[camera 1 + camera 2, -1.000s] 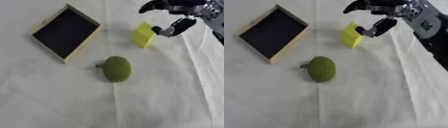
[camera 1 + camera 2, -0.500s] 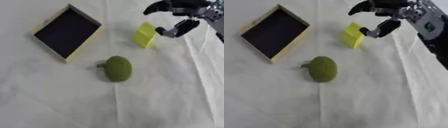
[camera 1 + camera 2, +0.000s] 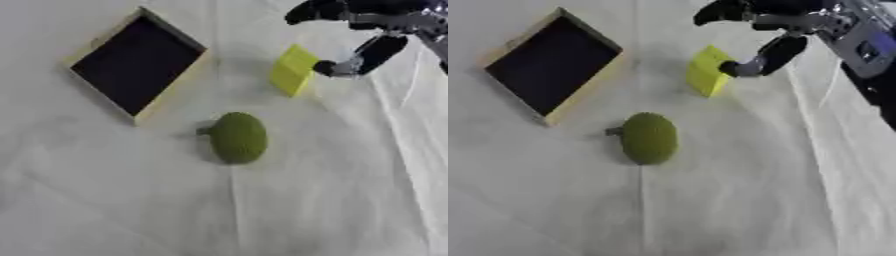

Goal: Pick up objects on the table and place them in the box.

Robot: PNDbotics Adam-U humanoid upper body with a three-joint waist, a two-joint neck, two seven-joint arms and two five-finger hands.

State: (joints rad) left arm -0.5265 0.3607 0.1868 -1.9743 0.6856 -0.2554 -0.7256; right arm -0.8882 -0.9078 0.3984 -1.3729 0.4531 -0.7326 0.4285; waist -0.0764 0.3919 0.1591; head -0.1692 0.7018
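A yellow block point(image 3: 292, 70) stands on the white cloth at the upper middle. My right hand point(image 3: 773, 22) comes in from the upper right and hovers over it, open, with the fingers spread above the block and the thumb point(image 3: 366, 56) just to its right. A round green fruit-like object point(image 3: 236, 137) with a short stem lies in the middle of the table. The box point(image 3: 136, 64), wood-rimmed with a dark inside, sits at the upper left and holds nothing. My left hand shows in neither view.
A white, creased cloth point(image 3: 122, 200) covers the whole table. My right forearm point(image 3: 868, 45) fills the upper right corner.
My right hand has drifted slightly right, with the thumb still just to the right of the yellow block. The block, the green object and the box have stayed put.
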